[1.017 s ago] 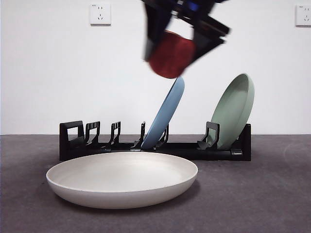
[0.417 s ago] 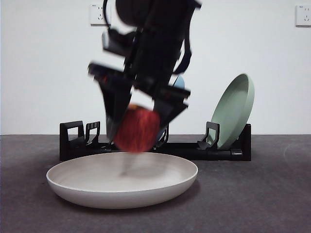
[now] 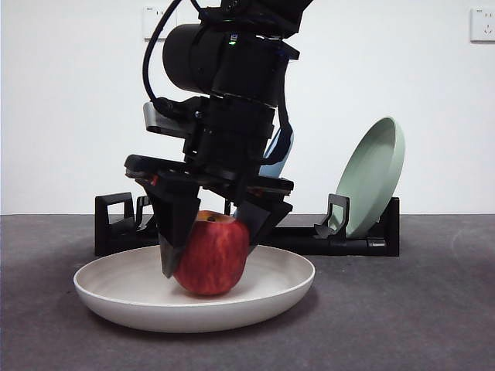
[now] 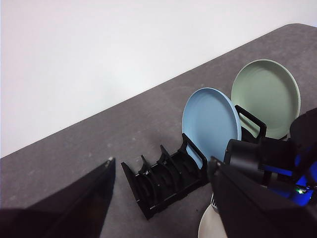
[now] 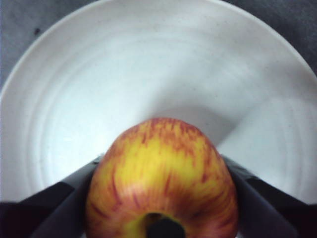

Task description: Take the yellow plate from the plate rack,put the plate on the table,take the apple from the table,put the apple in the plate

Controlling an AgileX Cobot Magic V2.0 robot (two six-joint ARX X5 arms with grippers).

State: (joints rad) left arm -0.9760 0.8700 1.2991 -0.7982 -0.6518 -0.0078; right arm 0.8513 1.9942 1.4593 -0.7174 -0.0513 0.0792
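Observation:
The red apple (image 3: 210, 253) is down inside the yellow plate (image 3: 116, 297), which lies flat on the table (image 3: 418, 309) in front of the plate rack (image 3: 116, 224). My right gripper (image 3: 209, 251) comes from above and is shut on the apple, one jaw on each side. The apple's lower edge shows above the plate's near rim. The right wrist view shows the apple (image 5: 161, 178) between the jaws over the plate's pale floor (image 5: 74, 74). My left gripper (image 4: 162, 161) is open and empty, held high above the rack (image 4: 163, 183).
A blue plate (image 4: 210, 121) and a pale green plate (image 3: 373, 174) stand tilted in the rack; the arm hides most of the blue one in the front view. Wall sockets sit high on the white wall. Bare table lies to the plate's right.
My right gripper has come down from above the rack with the apple and moved left. The apple is now low inside the yellow plate.

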